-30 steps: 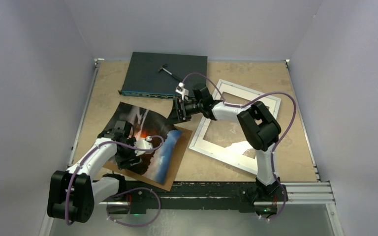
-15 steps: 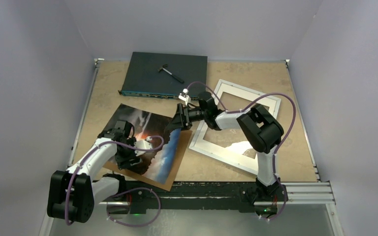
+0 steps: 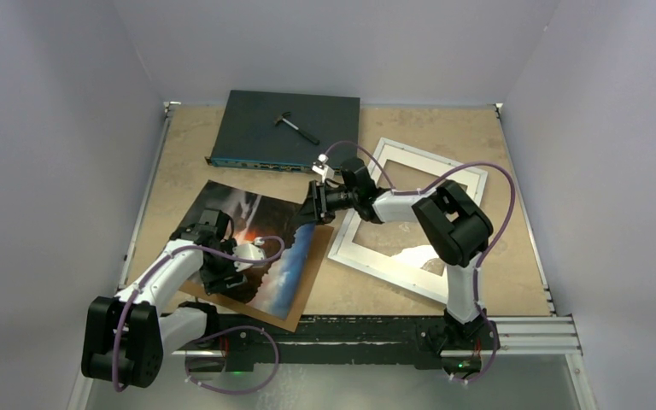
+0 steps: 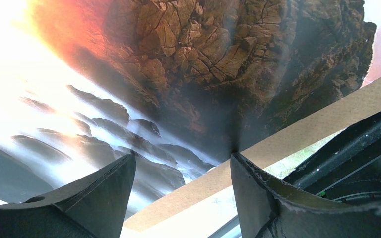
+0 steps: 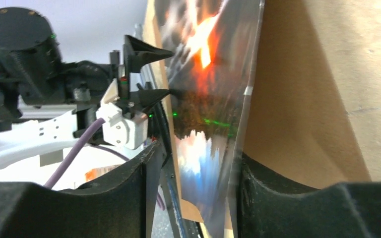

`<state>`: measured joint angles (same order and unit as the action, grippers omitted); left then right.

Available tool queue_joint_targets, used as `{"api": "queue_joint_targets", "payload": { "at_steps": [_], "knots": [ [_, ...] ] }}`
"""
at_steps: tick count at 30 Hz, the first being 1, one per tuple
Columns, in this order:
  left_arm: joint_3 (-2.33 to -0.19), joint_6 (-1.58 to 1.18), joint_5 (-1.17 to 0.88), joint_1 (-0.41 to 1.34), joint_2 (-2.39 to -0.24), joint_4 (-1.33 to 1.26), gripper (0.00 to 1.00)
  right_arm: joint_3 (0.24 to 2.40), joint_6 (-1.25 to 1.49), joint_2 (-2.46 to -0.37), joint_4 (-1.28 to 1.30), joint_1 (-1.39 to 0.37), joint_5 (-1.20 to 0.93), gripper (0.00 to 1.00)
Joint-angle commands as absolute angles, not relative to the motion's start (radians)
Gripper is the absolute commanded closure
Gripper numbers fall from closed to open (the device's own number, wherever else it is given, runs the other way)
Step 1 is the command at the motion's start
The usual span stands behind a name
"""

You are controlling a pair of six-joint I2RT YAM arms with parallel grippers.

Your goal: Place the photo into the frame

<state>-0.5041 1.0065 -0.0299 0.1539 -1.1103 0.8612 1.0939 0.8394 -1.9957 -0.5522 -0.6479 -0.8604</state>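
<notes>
The photo [image 3: 248, 248], a dark landscape with an orange glow, lies on a brown backing board [image 3: 307, 286] at the table's left. The white frame [image 3: 465, 184] lies flat to its right. My left gripper [image 3: 222, 269] is open, its fingertips [image 4: 124, 166] resting apart on the photo [image 4: 178, 59] near its front edge. My right gripper [image 3: 314, 209] is at the photo's far right corner. In the right wrist view, the photo [image 5: 208, 99] has its raised edge between the gripper's [image 5: 196, 168] jaws. The edge lies against one finger [image 5: 250, 173], with a gap to the other.
A dark network switch box [image 3: 248, 128] with a small hammer-like tool [image 3: 295, 125] on it sits at the back left. The frame's glass [image 3: 384, 231] reflects white glare. Side walls close the table in on the left and right.
The right gripper has come down and forward from above the photo's far right corner to its edge. The left arm has stayed put on the photo.
</notes>
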Motion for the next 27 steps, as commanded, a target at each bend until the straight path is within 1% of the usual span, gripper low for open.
{"api": "queue_joint_targets", "payload": {
  "at_steps": [1,2,3,4,5,6,10,13,19,22,27],
  "knots": [
    [-0.399,1.052,0.037,0.153,-1.146,0.486,0.31,1.13,0.776,-1.949,-0.459,-0.65,-0.766,0.57],
    [-0.408,1.051,0.04,0.153,-1.141,0.49,0.3,1.137,0.774,-1.95,-0.448,-0.651,-0.762,0.66],
    [-0.424,1.051,0.042,0.152,-1.134,0.495,0.29,1.145,0.773,-1.949,-0.436,-0.65,-0.759,0.78],
    [-0.443,1.051,0.044,0.152,-1.127,0.503,0.29,1.152,0.772,-1.945,-0.425,-0.65,-0.757,0.87],
    [-0.465,1.051,0.041,0.153,-1.118,0.513,0.28,1.162,0.77,-1.939,-0.413,-0.651,-0.748,0.96],
    [-0.492,1.05,0.039,0.152,-1.108,0.523,0.26,1.173,0.763,-1.933,-0.397,-0.65,-0.735,1.0],
    [-0.621,1.032,0.011,0.153,-1.064,0.549,0.21,1.209,0.743,-1.884,-0.339,-0.65,-0.706,1.0],
    [-0.751,0.953,-0.008,0.152,-1.044,0.517,0.16,1.24,0.729,-1.826,-0.29,-0.65,-0.688,1.0],
    [-1.075,0.797,-0.157,0.152,-1.085,0.589,0.09,1.327,0.794,-1.665,-0.241,-0.646,-0.63,1.0],
    [-1.169,0.753,-0.197,0.152,-1.106,0.614,0.04,1.395,0.83,-1.593,-0.208,-0.639,-0.552,1.0],
    [-1.271,0.682,-0.216,0.152,-1.073,0.603,0.02,1.464,0.879,-1.488,-0.17,-0.62,-0.447,1.0]
  ]
}}
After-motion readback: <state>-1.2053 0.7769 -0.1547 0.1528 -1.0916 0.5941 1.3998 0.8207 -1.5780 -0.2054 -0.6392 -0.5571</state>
